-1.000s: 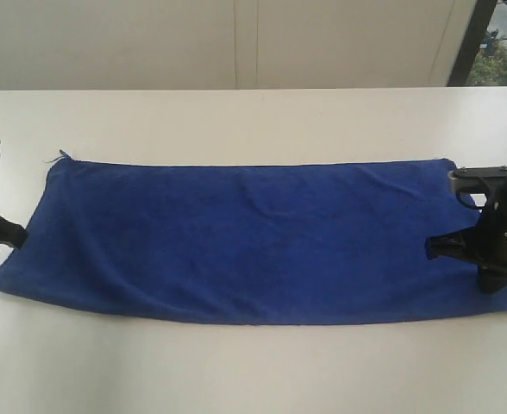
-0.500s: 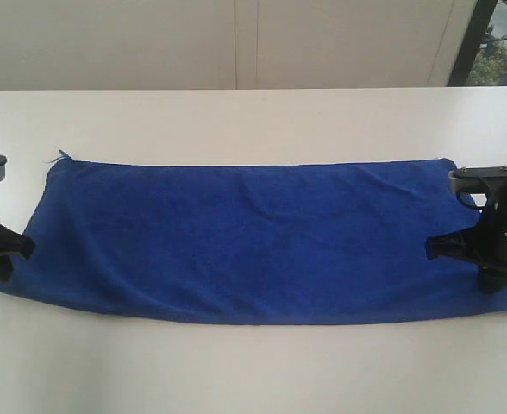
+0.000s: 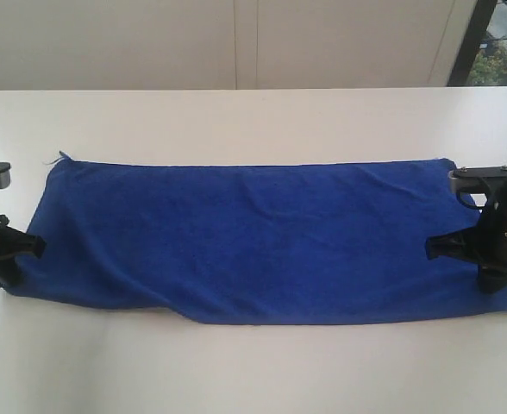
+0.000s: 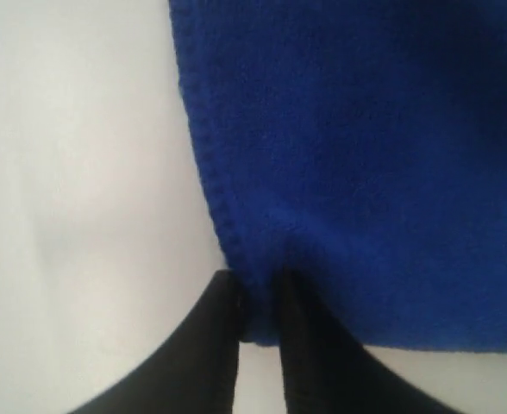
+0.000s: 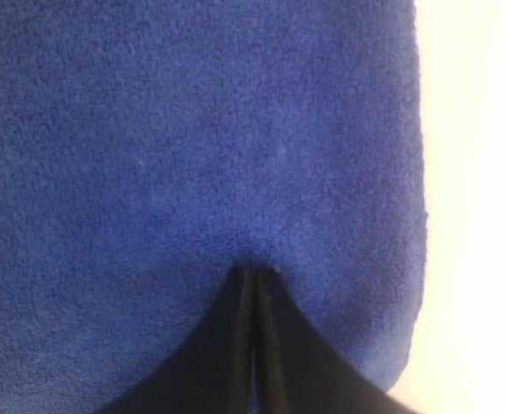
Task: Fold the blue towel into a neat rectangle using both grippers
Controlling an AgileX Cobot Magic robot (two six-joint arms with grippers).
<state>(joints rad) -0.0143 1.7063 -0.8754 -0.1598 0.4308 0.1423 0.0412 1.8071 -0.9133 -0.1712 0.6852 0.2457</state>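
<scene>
The blue towel (image 3: 253, 233) lies spread flat and long across the white table (image 3: 236, 121). At its left end my left gripper (image 3: 29, 246) is shut on the towel's hem. In the left wrist view a fold of the towel (image 4: 366, 155) sits pinched between the two black fingers of that gripper (image 4: 255, 280). My right gripper (image 3: 432, 248) rests on the towel's right end. Its fingers are shut tight, and in the right wrist view the gripper (image 5: 252, 274) dimples the towel (image 5: 193, 129) with its tips. Whether any cloth is caught there is unclear.
A small dark blue thread sticks out at the towel's far left corner. The table's back edge meets a white wall (image 3: 236, 43). A dark window frame (image 3: 473, 39) stands at the far right.
My left gripper has moved right onto the towel's left edge, opened, then closed on it. The near left corner has been pushed inward. The right arm has stayed put.
</scene>
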